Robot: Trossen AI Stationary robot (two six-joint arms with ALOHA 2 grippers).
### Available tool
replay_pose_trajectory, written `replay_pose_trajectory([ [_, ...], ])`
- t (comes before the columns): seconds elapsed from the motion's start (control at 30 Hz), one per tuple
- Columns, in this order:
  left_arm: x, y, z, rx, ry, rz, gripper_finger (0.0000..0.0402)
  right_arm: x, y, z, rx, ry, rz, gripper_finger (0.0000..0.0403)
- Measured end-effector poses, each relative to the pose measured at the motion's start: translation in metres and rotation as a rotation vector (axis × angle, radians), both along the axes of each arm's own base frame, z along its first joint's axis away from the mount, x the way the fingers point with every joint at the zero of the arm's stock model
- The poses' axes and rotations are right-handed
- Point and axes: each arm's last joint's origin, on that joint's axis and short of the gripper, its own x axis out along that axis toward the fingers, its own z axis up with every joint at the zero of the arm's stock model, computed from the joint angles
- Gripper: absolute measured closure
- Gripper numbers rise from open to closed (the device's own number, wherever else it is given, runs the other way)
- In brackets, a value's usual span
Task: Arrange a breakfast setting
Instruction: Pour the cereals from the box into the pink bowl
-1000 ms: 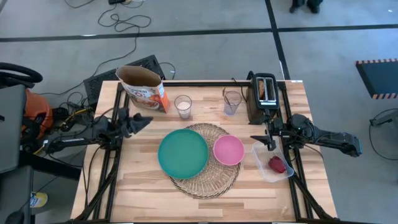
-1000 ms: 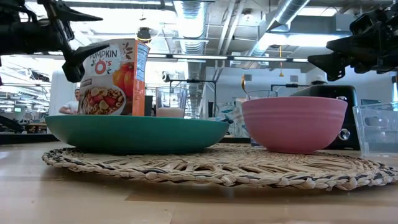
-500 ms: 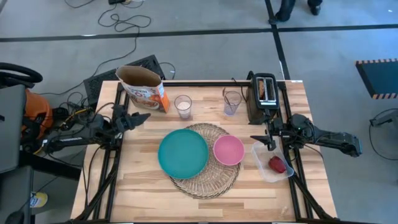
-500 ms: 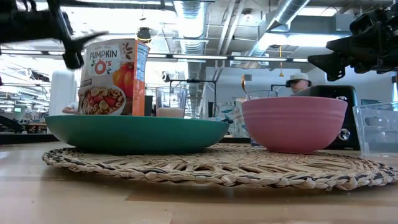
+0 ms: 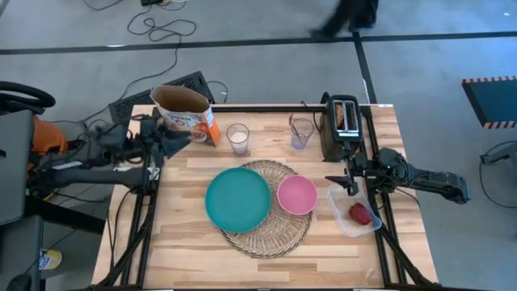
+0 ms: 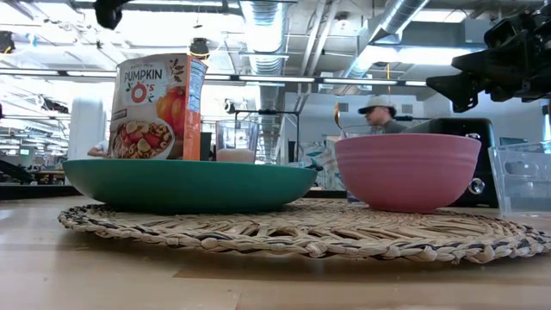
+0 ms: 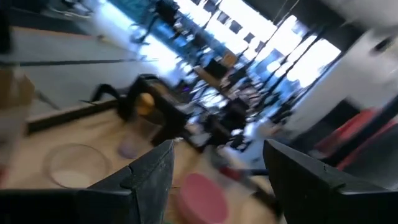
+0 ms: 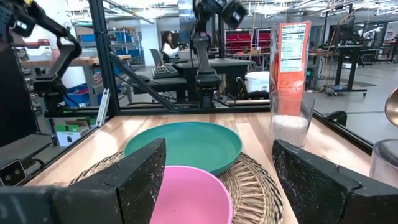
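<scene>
On the bench (image 5: 186, 242), the teal plate (image 5: 237, 199) and the smaller pink bowl (image 5: 296, 195) sit side by side on the round woven straw mat (image 5: 266, 238), with the cereal box (image 5: 187, 115) and two clear glasses (image 5: 237, 137) along the far edge. The left pincer (image 5: 179, 137) hangs with fingers spread and empty just beside the cereal box. The right pincer (image 5: 338, 183), also spread wide and holding nothing, hovers above the clear tub (image 5: 339, 212) containing the red fruit (image 5: 360, 213), in front of the black toaster (image 5: 341, 123).
</scene>
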Motion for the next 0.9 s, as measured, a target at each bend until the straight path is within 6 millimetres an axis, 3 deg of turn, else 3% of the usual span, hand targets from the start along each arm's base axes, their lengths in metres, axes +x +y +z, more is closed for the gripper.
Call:
replay_pose_trajectory([
  [0.23,0.014,0.010,0.052,0.099,0.218,0.164,0.0168,0.000,0.000,0.003,0.243,-0.024,0.020,0.0083],
  [0.37,0.026,0.020,0.067,0.103,0.388,0.193,0.0168,-0.001,0.000,0.005,0.389,-0.038,0.035,0.0083],
  [0.57,0.048,0.044,0.068,0.029,0.651,0.207,0.0168,-0.001,0.000,0.009,0.507,-0.048,0.048,0.0083],
  [0.9,0.072,0.084,0.060,-0.040,0.824,0.170,0.0168,-0.001,0.000,0.010,0.702,-0.042,0.066,0.0083],
])
